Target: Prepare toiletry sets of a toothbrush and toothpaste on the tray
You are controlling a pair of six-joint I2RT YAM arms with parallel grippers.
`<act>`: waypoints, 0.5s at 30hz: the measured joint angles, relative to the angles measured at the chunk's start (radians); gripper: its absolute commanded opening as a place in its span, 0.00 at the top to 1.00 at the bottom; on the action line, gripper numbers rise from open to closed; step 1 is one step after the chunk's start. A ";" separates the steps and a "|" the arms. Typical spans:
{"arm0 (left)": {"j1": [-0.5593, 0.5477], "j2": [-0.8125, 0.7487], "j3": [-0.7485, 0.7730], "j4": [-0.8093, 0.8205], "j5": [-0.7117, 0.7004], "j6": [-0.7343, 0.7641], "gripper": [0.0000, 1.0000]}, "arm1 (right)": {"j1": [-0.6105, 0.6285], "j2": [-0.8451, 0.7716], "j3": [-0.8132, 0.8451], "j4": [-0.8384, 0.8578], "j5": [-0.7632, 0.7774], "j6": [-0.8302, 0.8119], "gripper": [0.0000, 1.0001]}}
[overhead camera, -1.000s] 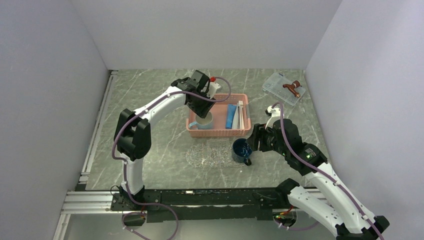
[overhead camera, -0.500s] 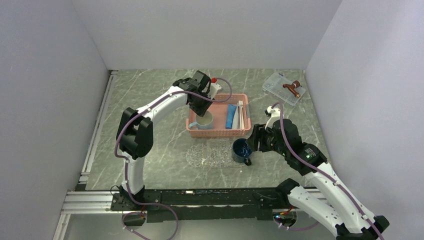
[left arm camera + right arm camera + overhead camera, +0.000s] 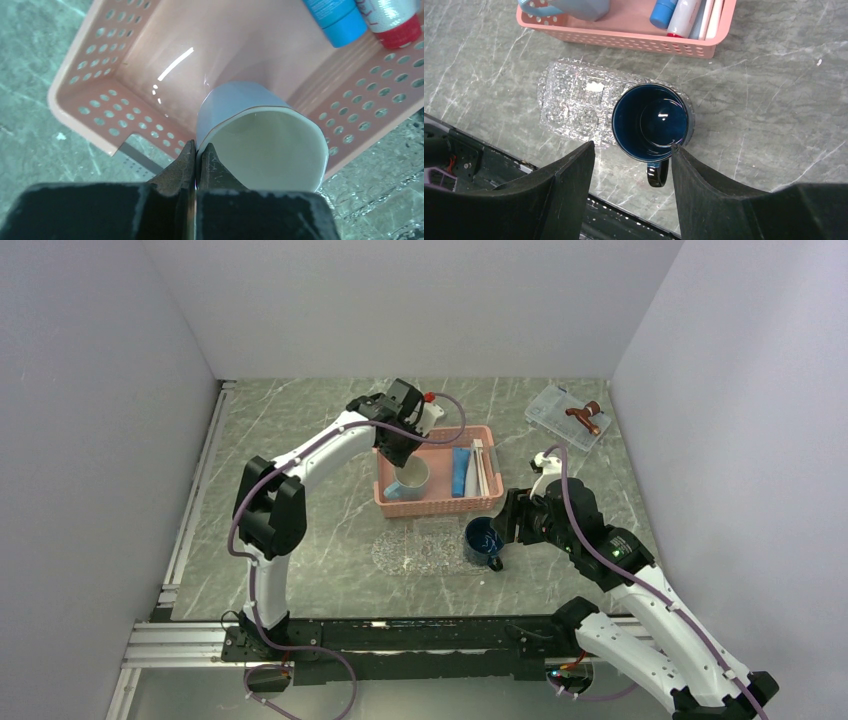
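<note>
Left wrist view has the left hand (image 3: 196,152) closed at the rim of a pale cup (image 3: 260,140), its tips apparently pinching the thin wall. The cup stands in the left end of the pink basket (image 3: 100,115), close against the near wall.

That is the weak spot. A pinch on one side of a rim leaves the cup free to swing or slip out if it is lifted fast. It could also catch the perforated wall and drag or tip the light basket, sending the tubes and brushes sliding. A slow, straight lift away from the wall would be safer.

At the right end of the basket lie the toothpaste (image 3: 335,17), a blue tube, a white tube with a red cap (image 3: 395,17), and beside them the toothbrush (image 3: 710,17) pieces, slim and whitish.

The tray (image 3: 569,95) sits on the bench (image 3: 300,540) just near the basket. It holds no brush or paste yet, only a dark blue mug (image 3: 651,122) standing upright and empty on its right end. The right hand (image 3: 631,146) hangs open above that mug, gripping nothing. If the hand comes down off-centre, a finger may strike the rim and shove mug and tray together. The mug also fills space that the sets will likely need.
</note>
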 measured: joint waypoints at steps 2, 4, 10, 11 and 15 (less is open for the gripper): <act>0.000 -0.010 0.002 -0.002 -0.022 0.000 1.00 | 0.000 -0.003 0.000 0.000 0.000 0.004 0.40; 0.001 -0.026 0.005 -0.010 -0.039 0.000 1.00 | 0.000 -0.008 0.000 0.000 0.000 0.006 0.40; 0.003 -0.118 0.029 -0.023 -0.093 -0.018 1.00 | 0.000 -0.014 0.000 -0.005 0.000 0.012 0.40; 0.003 -0.138 0.036 -0.028 -0.100 -0.026 1.00 | 0.000 -0.014 0.001 -0.007 0.000 0.012 0.40; 0.003 -0.243 0.040 -0.040 -0.128 -0.070 1.00 | 0.000 -0.018 0.003 -0.021 0.000 0.012 0.40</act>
